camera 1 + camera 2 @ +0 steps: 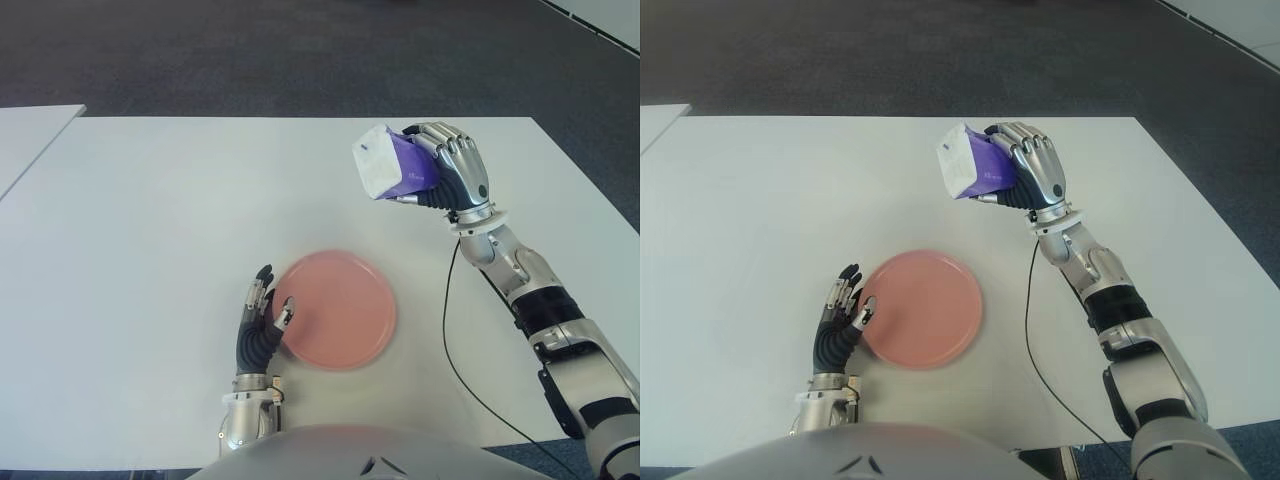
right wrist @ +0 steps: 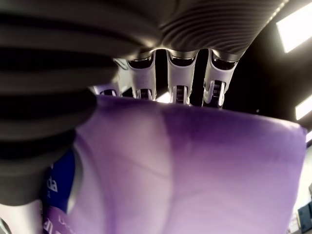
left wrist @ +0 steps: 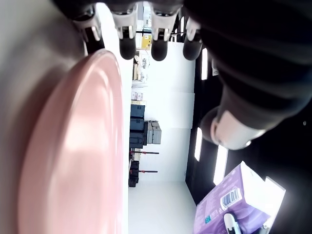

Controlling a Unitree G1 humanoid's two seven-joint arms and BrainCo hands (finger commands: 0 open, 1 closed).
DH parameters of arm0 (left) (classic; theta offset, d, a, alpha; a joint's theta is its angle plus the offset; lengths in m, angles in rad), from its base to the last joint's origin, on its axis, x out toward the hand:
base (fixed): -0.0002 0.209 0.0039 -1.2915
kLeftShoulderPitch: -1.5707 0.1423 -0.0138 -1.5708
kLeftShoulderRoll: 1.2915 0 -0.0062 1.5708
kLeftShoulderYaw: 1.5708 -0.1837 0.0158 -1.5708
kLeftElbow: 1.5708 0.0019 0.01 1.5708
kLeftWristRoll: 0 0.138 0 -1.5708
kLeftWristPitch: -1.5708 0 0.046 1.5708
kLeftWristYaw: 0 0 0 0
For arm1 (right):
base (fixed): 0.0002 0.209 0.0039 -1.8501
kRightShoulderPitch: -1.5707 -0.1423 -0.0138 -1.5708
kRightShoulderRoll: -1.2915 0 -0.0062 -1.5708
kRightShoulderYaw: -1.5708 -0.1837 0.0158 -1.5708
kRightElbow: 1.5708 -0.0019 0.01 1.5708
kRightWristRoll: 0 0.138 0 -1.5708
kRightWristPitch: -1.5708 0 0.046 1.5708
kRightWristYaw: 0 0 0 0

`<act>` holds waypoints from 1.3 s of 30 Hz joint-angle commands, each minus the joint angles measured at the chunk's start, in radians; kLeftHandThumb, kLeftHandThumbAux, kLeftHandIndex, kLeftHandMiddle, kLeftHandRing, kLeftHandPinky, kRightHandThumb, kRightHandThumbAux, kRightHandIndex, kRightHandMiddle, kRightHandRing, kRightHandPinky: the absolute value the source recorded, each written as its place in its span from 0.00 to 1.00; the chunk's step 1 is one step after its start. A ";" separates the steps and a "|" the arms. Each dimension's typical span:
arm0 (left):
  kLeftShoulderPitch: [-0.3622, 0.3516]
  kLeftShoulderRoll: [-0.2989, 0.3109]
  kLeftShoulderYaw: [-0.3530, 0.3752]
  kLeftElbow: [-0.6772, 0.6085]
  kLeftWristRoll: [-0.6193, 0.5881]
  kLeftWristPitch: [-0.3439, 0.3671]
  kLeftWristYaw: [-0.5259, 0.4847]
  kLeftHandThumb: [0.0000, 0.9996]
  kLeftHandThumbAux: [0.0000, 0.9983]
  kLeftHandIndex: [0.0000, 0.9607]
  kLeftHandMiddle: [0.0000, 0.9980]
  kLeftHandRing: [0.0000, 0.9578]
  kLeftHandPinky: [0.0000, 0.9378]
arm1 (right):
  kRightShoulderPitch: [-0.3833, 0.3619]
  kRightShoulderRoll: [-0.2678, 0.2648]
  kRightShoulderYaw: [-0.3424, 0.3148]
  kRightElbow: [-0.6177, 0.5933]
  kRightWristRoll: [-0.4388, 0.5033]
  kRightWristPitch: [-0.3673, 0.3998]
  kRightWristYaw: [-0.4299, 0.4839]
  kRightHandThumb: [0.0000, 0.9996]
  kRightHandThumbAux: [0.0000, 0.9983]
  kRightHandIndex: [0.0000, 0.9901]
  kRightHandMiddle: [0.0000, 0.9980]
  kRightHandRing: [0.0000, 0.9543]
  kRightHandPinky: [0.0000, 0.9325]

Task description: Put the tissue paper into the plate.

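Note:
A purple and white tissue paper pack [image 1: 388,164] hangs in the air above the white table, behind and to the right of the pink plate [image 1: 342,312]. My right hand [image 1: 452,172] is shut on the pack, its fingers [image 2: 178,80] wrapped over the purple wrapper [image 2: 195,170]. The plate lies flat near the table's front edge with nothing in it. My left hand [image 1: 262,322] shows at the plate's left rim, fingers spread and relaxed, thumb over the rim [image 3: 105,63]. The pack also appears far off in the left wrist view [image 3: 229,204].
The white table [image 1: 150,230] spreads wide on the left and behind the plate. A black cable [image 1: 455,350] trails from my right forearm across the table toward the front edge. A second white table's corner [image 1: 25,135] shows at far left. Dark carpet lies beyond.

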 commanded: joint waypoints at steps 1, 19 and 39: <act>0.006 -0.017 0.021 0.068 -0.002 0.070 0.002 0.08 0.68 0.05 0.04 0.03 0.06 | 0.061 0.012 -0.016 -0.097 -0.013 -0.009 0.035 0.70 0.72 0.44 0.89 0.92 0.93; 0.006 -0.033 0.021 0.071 -0.001 0.083 0.016 0.10 0.66 0.05 0.04 0.04 0.06 | 0.206 0.099 -0.025 -0.328 0.070 -0.200 0.191 0.72 0.72 0.44 0.89 0.92 0.94; -0.005 -0.047 0.013 0.078 -0.014 0.057 0.015 0.11 0.67 0.08 0.05 0.05 0.08 | 0.256 0.162 0.001 -0.268 -0.117 -0.316 0.146 0.71 0.72 0.44 0.90 0.91 0.93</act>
